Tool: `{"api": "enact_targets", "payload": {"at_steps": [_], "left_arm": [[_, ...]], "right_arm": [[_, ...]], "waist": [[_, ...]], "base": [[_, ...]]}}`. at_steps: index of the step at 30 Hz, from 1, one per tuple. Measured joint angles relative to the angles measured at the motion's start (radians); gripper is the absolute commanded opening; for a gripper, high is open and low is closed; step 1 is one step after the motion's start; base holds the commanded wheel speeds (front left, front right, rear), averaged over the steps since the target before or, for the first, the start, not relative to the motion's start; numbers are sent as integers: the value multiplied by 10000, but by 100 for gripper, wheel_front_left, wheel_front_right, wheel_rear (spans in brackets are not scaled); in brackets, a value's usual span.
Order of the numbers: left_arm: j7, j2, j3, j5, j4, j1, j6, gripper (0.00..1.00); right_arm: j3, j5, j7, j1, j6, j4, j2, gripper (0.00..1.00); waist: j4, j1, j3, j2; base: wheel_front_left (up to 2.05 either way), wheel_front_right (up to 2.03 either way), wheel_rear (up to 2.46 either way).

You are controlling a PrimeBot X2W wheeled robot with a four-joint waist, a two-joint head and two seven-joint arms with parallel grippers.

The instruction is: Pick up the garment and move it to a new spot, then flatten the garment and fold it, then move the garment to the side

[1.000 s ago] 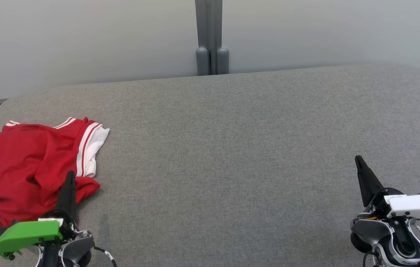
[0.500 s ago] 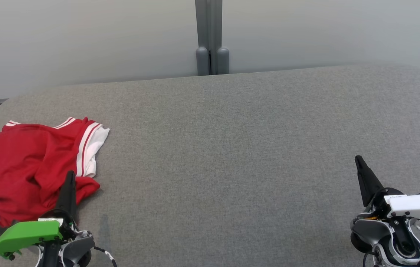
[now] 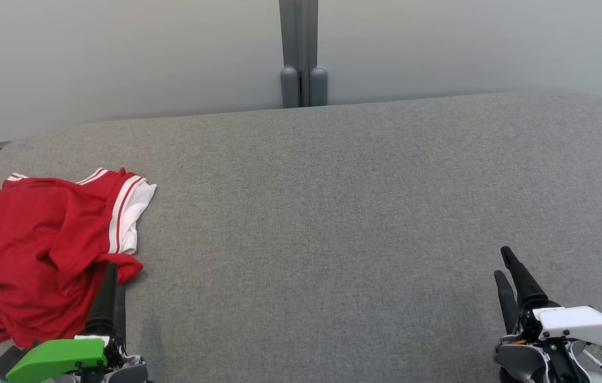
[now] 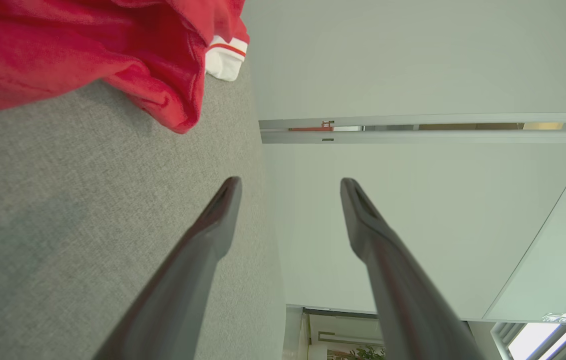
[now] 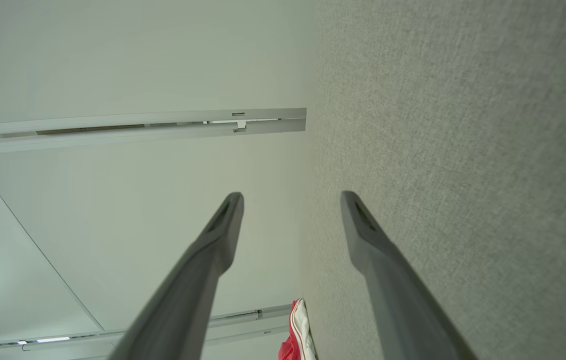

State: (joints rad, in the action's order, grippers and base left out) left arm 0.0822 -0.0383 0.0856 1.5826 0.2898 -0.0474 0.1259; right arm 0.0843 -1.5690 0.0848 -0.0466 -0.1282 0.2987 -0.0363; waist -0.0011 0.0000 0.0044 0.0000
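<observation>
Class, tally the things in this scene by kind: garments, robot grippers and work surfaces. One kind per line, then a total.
Garments: 1, the red garment with white trim
Grippers: 2, the left gripper and the right gripper, both open
Work surfaces: 1, the grey surface
Total: 4

The garment [image 3: 40,250] is red, with white red-striped bands at its hems — a loose, creased heap, not spread flat. It lies at the left end of the grey fabric surface [image 3: 333,213], one white-banded edge turned toward the middle
</observation>
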Motion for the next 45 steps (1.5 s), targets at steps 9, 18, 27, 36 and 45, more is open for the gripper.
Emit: {"api": "enact_targets", "payload": {"at_steps": [9, 18, 27, 36, 45], "left_arm": [[-414, 2, 69, -1975, -558, -2, 0, 100], [-838, -4, -456, -4742, -1200, -24, -424, 100], [-1181, -196, -1074, -6247, -1478, -31, -934, 100], [-1471, -316, -1419, -7428, -1653, -28, -1206, 100], [-1764, -391, -1634, -8573, -1820, -22, -1277, 100]], "right_arm": [[-174, 2257, -433, -10, 0, -585, -4, 100], [-539, 4681, -846, -33, -2, -941, -6, 100], [-980, 6339, -1187, -103, -2, -1325, -21, 100], [-1271, 7636, -1498, -103, -2, -1503, -40, 100], [-1547, 8867, -1768, -103, -4, -1768, -50, 100]], "waist": [[-4, 0, 39, 0], [-19, 0, 62, 0], [-49, 0, 86, 0], [-48, 0, 103, 0], [-75, 0, 117, 0]], "base": [[0, 0, 0], [0, 0, 0], [0, 0, 0], [0, 0, 0], [0, 0, 0]]}}
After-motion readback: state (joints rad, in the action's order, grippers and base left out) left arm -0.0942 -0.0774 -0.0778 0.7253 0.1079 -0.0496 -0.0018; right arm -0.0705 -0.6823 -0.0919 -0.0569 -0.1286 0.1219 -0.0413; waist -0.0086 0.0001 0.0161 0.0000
